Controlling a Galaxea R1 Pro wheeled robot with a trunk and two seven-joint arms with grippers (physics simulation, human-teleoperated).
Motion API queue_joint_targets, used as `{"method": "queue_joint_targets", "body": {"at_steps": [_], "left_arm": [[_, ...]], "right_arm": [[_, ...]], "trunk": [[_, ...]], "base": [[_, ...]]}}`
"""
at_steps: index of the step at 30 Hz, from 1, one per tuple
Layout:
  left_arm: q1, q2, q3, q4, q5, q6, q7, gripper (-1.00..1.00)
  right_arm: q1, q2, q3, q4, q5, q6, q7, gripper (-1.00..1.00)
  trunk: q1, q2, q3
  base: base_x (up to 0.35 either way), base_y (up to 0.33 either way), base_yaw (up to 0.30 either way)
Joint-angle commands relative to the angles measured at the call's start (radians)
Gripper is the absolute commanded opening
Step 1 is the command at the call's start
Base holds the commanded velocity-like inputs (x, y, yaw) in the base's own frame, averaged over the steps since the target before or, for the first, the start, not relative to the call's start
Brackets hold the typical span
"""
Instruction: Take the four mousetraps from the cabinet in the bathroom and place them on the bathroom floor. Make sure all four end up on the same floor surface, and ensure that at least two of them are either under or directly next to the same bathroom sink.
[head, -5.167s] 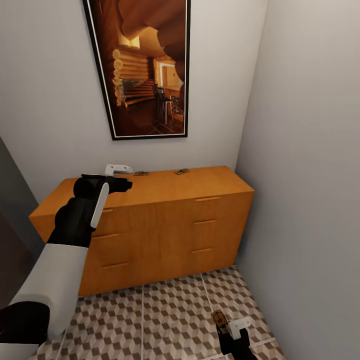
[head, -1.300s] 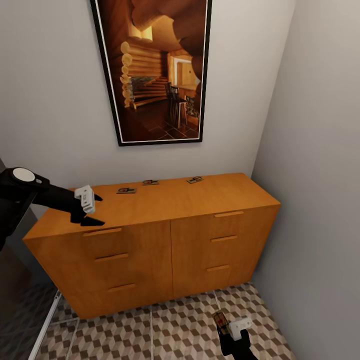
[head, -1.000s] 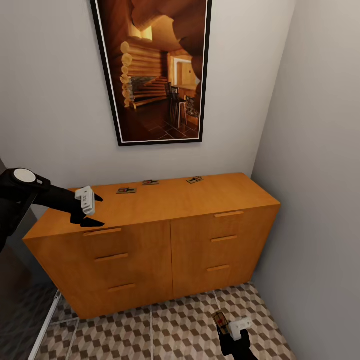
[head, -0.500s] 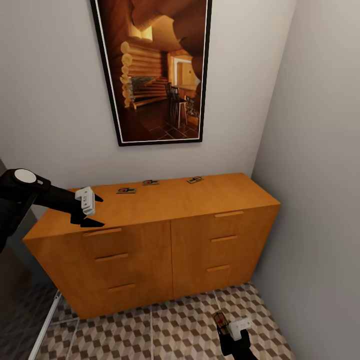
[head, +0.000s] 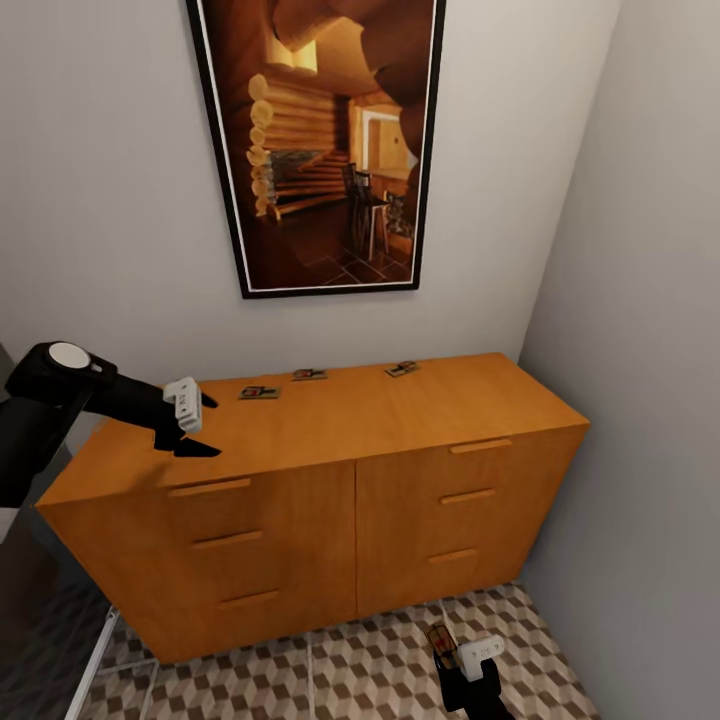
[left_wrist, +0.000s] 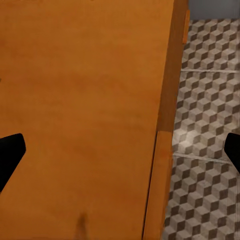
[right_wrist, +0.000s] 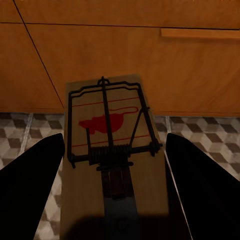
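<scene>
The cabinet (head: 330, 470) stands on the bathroom floor (head: 380, 680), under a big picture (head: 320, 150). The left gripper (head: 190, 430) hangs over the cabinet's left end with its fingers spread wide and nothing in them. The right gripper (head: 465, 665) is low by the floor and holds 1 mousetrap (right_wrist: 112, 150). 3 mousetraps (head: 259, 392) lie along the cabinet's back edge. The left gripper should probably slide to the nearest one, come down flat, and pinch its thin sides gently.
</scene>
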Motion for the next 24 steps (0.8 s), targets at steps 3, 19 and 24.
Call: {"method": "queue_joint_targets", "body": {"at_steps": [3, 19, 24], "left_arm": [[-0.001, -0.016, -0.004, 0.022, -0.006, 0.011, -0.006, 1.0], [-0.002, -0.06, -0.006, 0.089, -0.006, 0.009, -0.006, 1.0], [-0.002, -0.064, -0.006, 0.091, -0.006, 0.009, -0.006, 1.0]], "right_arm": [[-0.001, 0.0, 0.0, 0.001, 0.002, -0.003, 0.001, -1.0], [-0.001, 0.0, 0.0, 0.001, 0.002, -0.003, 0.001, -1.0], [-0.001, 0.0, 0.0, 0.001, 0.002, -0.003, 0.001, -1.0]], "trunk": [[0.0, -0.001, -0.001], [0.0, -0.001, -0.001], [0.0, -0.001, -0.001]], "base": [[0.03, 0.014, 0.0], [0.003, 0.001, 0.0], [0.0, 0.0, 0.0]]}}
